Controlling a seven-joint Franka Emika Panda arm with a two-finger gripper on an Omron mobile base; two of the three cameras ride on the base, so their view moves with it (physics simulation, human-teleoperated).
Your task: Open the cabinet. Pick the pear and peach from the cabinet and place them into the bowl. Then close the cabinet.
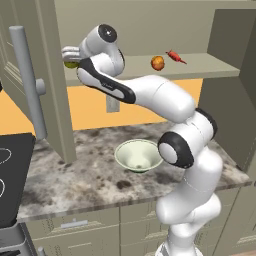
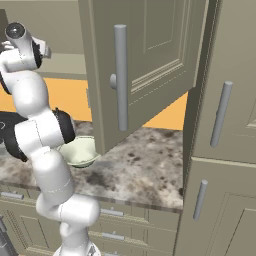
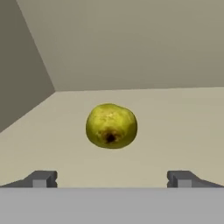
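The cabinet point(image 1: 50, 75) stands with both doors open; its right door point(image 2: 145, 65) shows in the right base view. On its shelf lies the yellow-green pear point(image 3: 111, 126), straight ahead of my open gripper point(image 3: 111, 179), whose fingertips point(image 3: 41, 178) stand wide apart and short of it. In the left base view the pear point(image 1: 71, 63) peeks out beside the hand at the shelf's left end. The orange peach point(image 1: 157, 62) rests further right on the shelf. The cream-green bowl point(image 1: 121, 155) sits on the counter below, also seen as the bowl point(image 2: 85, 160) behind the arm.
A thin red pepper-like item point(image 1: 175, 56) lies right of the peach. The open left door with its long bar handle point(image 1: 27, 82) hangs close to the arm's left. A dark stovetop point(image 1: 12, 175) borders the speckled counter point(image 1: 75, 185).
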